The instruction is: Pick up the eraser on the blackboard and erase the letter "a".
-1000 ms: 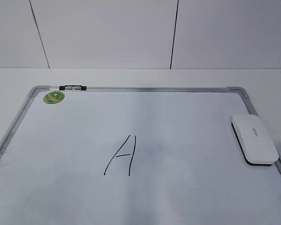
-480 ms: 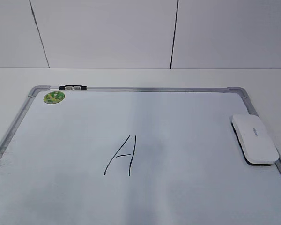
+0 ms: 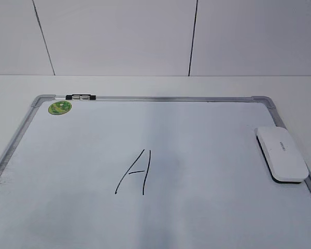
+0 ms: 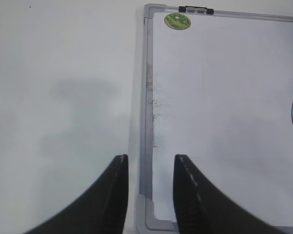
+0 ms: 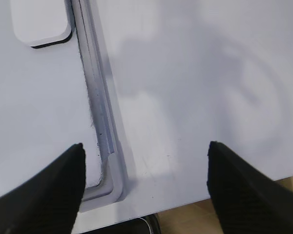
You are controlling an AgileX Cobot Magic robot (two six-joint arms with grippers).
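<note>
The blackboard (image 3: 207,135) is a white board in a grey frame, lying flat on the table. The eraser (image 3: 281,154), white with a black underside, rests on its right edge and shows at the top left of the right wrist view (image 5: 39,22). A tall angular capital "A" (image 3: 135,174) stands mid-board; it is the letter "a" to be erased. My left gripper (image 4: 150,158) hangs open over the board's near left corner, nothing between its fingers. My right gripper (image 5: 145,145) stands wide open above the near right corner, short of the eraser. Neither gripper appears in the exterior view.
A round green sticker (image 3: 59,108) and a small black-and-white marker (image 3: 80,97) sit at the board's far left corner. White table (image 4: 63,97) surrounds the board. The table's near edge and wooden floor (image 5: 263,204) show below my right gripper. A white wall stands behind.
</note>
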